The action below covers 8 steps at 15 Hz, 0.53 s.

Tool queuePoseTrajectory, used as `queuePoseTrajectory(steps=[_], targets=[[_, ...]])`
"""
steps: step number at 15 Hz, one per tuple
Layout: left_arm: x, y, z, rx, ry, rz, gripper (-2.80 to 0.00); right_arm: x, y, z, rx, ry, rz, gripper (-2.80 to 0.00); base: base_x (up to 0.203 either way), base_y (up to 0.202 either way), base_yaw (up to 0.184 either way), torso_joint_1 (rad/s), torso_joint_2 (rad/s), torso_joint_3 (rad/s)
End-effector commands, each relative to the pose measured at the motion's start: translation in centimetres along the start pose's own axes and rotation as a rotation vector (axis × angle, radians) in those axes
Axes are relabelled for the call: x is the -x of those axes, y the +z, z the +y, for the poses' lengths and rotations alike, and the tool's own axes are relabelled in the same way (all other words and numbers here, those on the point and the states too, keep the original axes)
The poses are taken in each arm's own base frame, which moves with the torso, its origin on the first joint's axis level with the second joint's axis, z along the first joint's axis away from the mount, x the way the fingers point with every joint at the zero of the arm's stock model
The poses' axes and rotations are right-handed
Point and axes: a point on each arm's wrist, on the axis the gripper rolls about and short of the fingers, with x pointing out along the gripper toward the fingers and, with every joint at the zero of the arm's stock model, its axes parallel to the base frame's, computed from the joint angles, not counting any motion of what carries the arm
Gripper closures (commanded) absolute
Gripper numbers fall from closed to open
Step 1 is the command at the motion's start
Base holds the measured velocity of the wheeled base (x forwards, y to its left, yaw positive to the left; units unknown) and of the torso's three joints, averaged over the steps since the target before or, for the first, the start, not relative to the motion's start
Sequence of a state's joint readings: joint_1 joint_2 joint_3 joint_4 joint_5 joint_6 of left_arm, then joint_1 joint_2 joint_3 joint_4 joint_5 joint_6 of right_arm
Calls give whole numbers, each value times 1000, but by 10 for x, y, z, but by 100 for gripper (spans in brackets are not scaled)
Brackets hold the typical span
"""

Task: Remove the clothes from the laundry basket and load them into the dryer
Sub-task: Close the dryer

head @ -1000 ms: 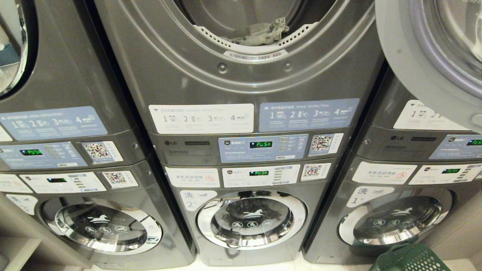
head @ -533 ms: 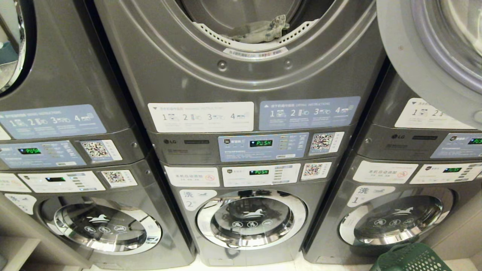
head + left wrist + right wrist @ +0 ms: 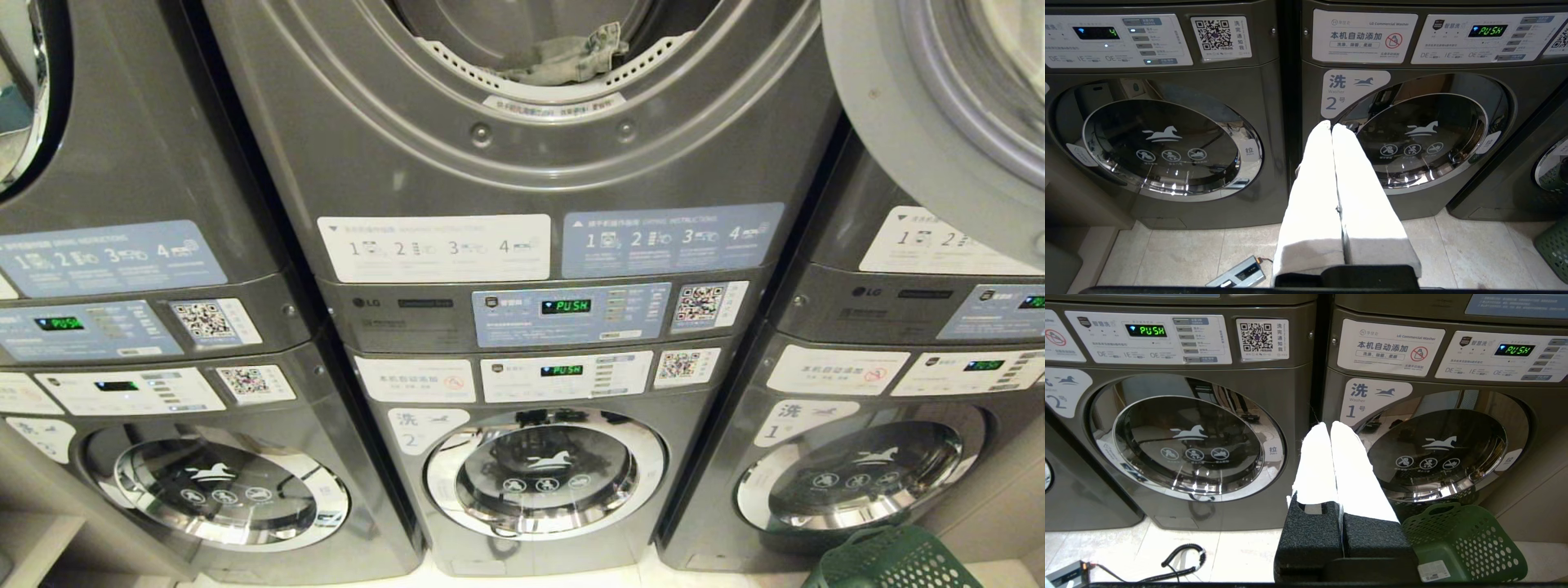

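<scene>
Dryer (image 3: 522, 163) of stack 2 fills head view at 12 o'clock, door (image 3: 922, 122) swung open toward 2 o'clock; pale garment (image 3: 571, 61) lies at drum lip. Laundry basket (image 3: 894, 559) on floor at 5 o'clock, before washer 1 (image 3: 1437, 453). Left gripper (image 3: 1332, 127) and right gripper (image 3: 1329, 425) hang low facing washers, jaws together, empty

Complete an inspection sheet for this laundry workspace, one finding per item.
Surface: pale tiled floor.
Job's things: dryer door open, a garment inside; laundry basket on the floor by washer 1.
Clutter: small silver box on the floor.
Grippers: left gripper shut, empty; right gripper shut, empty.
Cables: black coiled cable on the floor.
Surroundings: stacked grey machines, displays reading PUSH.
</scene>
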State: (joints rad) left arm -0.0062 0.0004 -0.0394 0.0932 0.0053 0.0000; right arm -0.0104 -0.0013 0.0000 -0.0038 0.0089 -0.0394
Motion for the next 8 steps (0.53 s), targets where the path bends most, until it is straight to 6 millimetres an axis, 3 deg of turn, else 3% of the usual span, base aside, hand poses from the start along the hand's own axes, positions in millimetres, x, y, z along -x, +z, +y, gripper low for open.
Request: queuePoseTrajectory(steps=[1, 8], targets=[[0, 0, 0, 0, 1, -1, 0, 0, 0, 0, 1, 0, 0, 0, 0, 0, 0, -62, 133, 78], [0, 0, 0, 0, 1, 1, 0, 0, 0, 0, 14, 0, 0, 0, 0, 0, 0, -61, 133, 72]])
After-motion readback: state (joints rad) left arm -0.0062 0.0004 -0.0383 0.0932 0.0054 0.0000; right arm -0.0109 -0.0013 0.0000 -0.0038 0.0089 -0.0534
